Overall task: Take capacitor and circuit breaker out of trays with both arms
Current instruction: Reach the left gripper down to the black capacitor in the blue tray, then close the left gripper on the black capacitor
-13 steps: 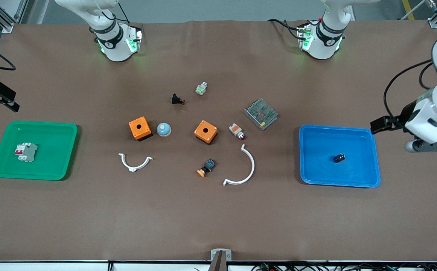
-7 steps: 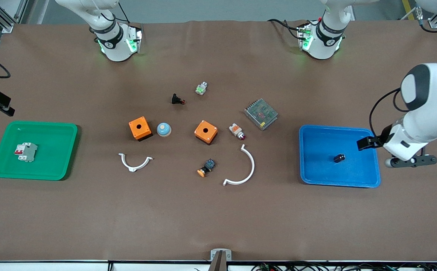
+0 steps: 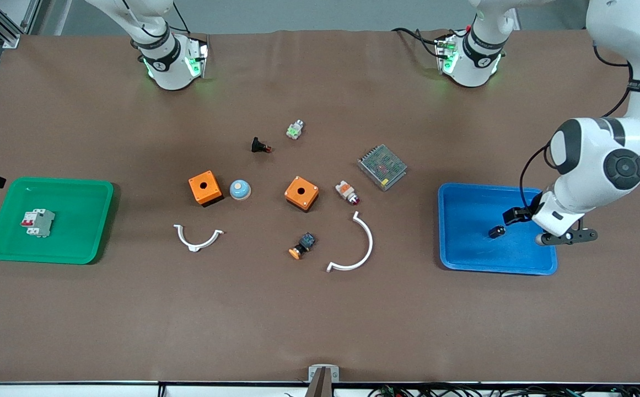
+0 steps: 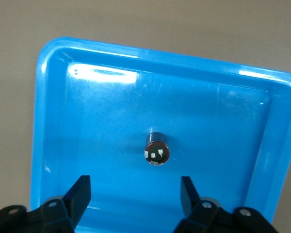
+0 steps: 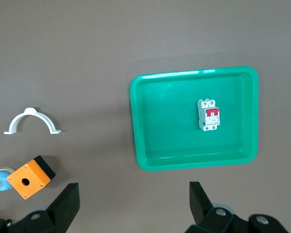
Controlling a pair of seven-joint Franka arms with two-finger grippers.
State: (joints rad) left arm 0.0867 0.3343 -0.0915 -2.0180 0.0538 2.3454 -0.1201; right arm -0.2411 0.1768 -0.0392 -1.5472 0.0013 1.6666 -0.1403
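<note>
The capacitor (image 3: pixel 496 231), a tiny black cylinder with white marks on top (image 4: pixel 156 151), stands in the blue tray (image 3: pixel 463 259). My left gripper (image 4: pixel 134 194) hangs open over that tray beside the capacitor, with nothing between its fingers. The breaker (image 3: pixel 37 223), a light-grey block with red levers (image 5: pixel 209 114), lies in the green tray (image 3: pixel 0 251). My right gripper (image 5: pixel 133 199) is open and empty, high over bare table beside the green tray (image 5: pixel 145 160). In the front view it shows only as a black piece at the frame's edge.
Between the trays lie two orange boxes (image 3: pixel 205 188) (image 3: pixel 301 193), a blue dome (image 3: pixel 240 189), two white curved clips (image 3: pixel 197 239) (image 3: pixel 355 248), a metal mesh unit (image 3: pixel 382 166), a white-orange switch (image 3: pixel 347 192), a black-blue switch (image 3: pixel 303 245), a black part (image 3: pixel 259 145) and a small green-white part (image 3: pixel 295 129).
The left arm has swung in from the table's end, bringing its gripper over the blue tray, and its jaws have narrowed a little. The right gripper has drifted toward the frame's edge.
</note>
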